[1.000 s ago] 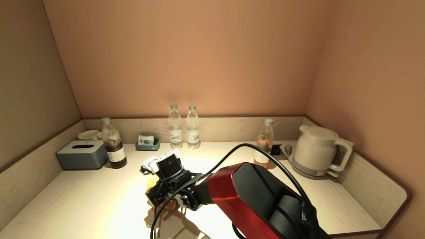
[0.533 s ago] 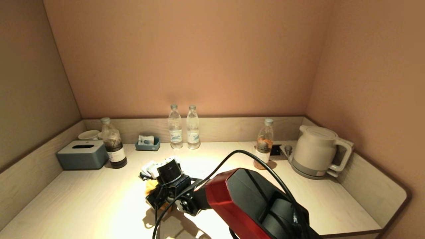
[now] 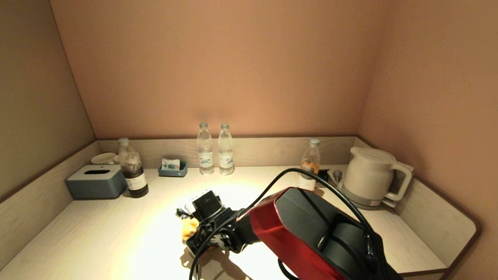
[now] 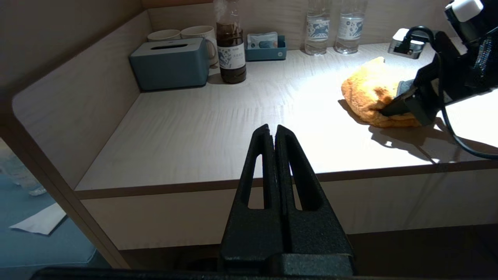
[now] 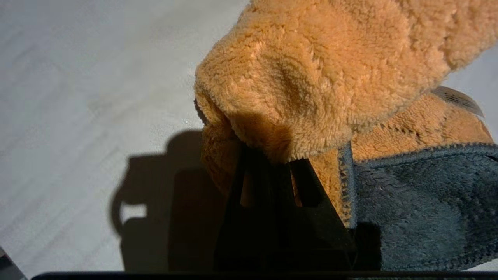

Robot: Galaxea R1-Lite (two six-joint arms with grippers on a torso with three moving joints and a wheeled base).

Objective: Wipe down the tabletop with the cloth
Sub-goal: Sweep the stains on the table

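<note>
While the left gripper (image 4: 272, 134) idles pressed together higher than the tabletop, the right gripper (image 3: 193, 232) pinches the cloth (image 3: 189, 227), bunched flat on the tabletop (image 3: 116, 233) for wiping; bottles (image 3: 214, 149) line the back wall, out of the way.

right arm (image 3: 311, 233): glossy red shell, black panels | black cable (image 3: 272, 186) looped over | left claw (image 4: 272, 130): matte black, slotted fingers

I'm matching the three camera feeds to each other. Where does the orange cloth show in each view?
Head view: cloth low centre, mostly hidden under the right gripper.
Left wrist view: cloth upper right, on the tabletop.
Right wrist view: cloth fills the upper right.
Shared landmark: the gripper clamping it.
</note>
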